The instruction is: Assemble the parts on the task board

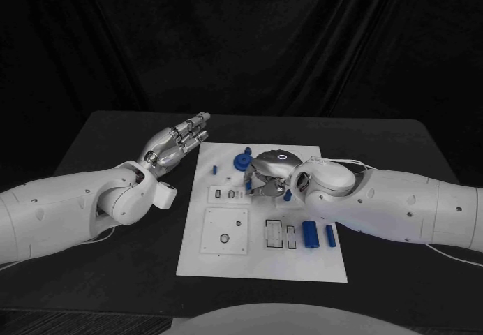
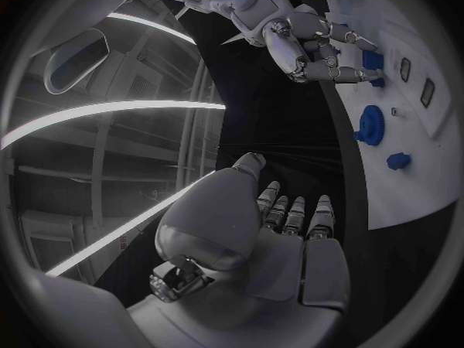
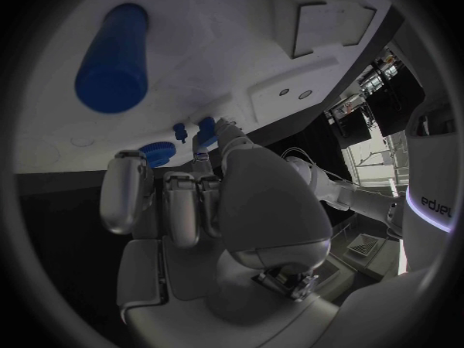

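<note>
The white task board [image 1: 264, 259] lies in the middle of the table. My right hand [image 1: 266, 179] hangs over its centre, fingers curled down, and pinches a small blue part [image 3: 202, 140] at its fingertips, close to the board. A blue gear [image 1: 241, 162] stands just beyond that hand, with a small blue peg [image 1: 214, 169] to its left. Two blue cylinders [image 1: 310, 234] lie side by side near the board's right edge. My left hand [image 1: 179, 143] hovers off the board's far left corner, fingers straight and apart, holding nothing. The left wrist view shows the right hand [image 2: 309, 42] reaching onto the board beside the gear [image 2: 370, 122].
The board carries a raised square plate [image 1: 225, 230] at its near left and several rectangular slots [image 1: 273, 232] in the middle. Black table [image 1: 403, 160] surrounds the board on all sides. Both white forearms lie low over the table beside the board.
</note>
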Available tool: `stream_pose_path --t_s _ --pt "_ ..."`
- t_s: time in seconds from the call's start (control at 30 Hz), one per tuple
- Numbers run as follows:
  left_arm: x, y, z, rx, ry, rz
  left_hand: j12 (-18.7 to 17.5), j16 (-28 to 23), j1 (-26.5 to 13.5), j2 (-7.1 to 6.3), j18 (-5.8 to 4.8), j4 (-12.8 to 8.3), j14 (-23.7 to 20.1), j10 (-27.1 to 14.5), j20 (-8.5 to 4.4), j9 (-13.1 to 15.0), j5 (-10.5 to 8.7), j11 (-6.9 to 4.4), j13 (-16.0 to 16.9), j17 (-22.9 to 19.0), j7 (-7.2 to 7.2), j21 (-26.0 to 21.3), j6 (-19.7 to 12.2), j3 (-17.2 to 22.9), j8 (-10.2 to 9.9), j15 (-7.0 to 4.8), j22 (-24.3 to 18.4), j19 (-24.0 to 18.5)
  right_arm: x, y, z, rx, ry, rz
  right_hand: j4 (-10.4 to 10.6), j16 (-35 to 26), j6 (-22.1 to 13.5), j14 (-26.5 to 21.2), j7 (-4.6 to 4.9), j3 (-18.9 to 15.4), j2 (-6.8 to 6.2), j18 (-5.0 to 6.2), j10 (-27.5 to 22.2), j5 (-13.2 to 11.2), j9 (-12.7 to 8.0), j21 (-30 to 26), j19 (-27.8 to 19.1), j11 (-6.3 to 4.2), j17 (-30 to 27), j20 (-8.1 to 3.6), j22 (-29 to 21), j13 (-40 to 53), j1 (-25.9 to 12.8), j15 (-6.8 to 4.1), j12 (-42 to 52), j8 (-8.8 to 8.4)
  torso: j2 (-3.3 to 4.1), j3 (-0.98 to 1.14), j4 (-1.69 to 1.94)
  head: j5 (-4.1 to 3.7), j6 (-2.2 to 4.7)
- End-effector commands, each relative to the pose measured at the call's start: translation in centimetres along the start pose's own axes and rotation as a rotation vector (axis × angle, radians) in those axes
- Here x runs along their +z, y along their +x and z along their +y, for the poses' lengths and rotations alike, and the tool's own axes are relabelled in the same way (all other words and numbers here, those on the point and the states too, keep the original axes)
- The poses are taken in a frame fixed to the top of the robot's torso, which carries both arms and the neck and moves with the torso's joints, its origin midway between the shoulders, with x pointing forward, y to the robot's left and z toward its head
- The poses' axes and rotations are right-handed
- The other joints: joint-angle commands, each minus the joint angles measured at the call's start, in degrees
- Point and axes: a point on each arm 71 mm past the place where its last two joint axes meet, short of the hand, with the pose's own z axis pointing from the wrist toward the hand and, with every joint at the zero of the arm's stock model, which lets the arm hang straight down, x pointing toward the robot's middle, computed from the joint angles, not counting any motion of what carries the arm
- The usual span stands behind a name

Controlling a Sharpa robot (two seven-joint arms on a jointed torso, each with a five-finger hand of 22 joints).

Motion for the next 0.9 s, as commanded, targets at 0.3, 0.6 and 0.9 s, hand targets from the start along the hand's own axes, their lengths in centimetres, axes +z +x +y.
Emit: stream_pose_path --t_s 0.3,0.6,0.9 --pt "0.16 0.16 -0.04 -0.005 0.012 0.008 -0.04 -0.21 -0.44 -0.03 0.58 0.07 -0.11 0.04 0.55 0.07 0.20 0.22 0.04 -0.06 -0.08 -0.30 0.24 0.33 0.15 0.46 -0.07 -0.01 0.07 0.67 0.07 -0.013 0.015 0.056 0.12 -0.39 -0.10 5.62 0.16 -0.53 -0.23 0.49 6.08 0.07 1.83 -0.46 -0.06 0.31 13.83 0.30 10.19 15.09 -0.64 0.54 0.14 -0.32 -0.05 0.13 -0.01 -0.13 -0.27" --pt "0.22 0.18 -0.01 -0.006 0.012 0.009 -0.04 -0.21 -0.44 -0.03 0.58 0.07 -0.11 0.04 0.55 0.07 0.20 0.22 0.04 -0.06 -0.08 -0.30 0.24 0.33 0.15 0.46 -0.07 -0.01 0.19 1.00 0.15 -0.013 0.010 0.072 0.35 -0.43 -1.38 5.61 0.36 -0.89 -0.44 0.54 6.08 -0.50 1.80 -0.58 -0.08 0.18 13.79 0.41 10.17 15.09 -1.41 0.51 0.14 -1.33 -0.08 0.06 0.09 -0.22 -0.36" --pt "0.26 0.21 0.00 -0.006 0.012 0.010 -0.04 -0.21 -0.44 -0.03 0.58 0.07 -0.11 0.04 0.55 0.07 0.20 0.22 0.04 -0.06 -0.08 -0.30 0.24 0.33 0.15 0.46 -0.07 -0.01 0.26 1.13 0.15 -0.014 0.009 0.077 0.47 -0.55 -5.37 5.56 0.65 -1.15 -0.66 0.59 6.08 -1.62 0.85 -0.91 -0.16 0.26 13.66 0.48 10.11 15.09 -2.02 0.56 0.14 -4.23 -0.09 0.07 0.11 -0.30 -0.36"
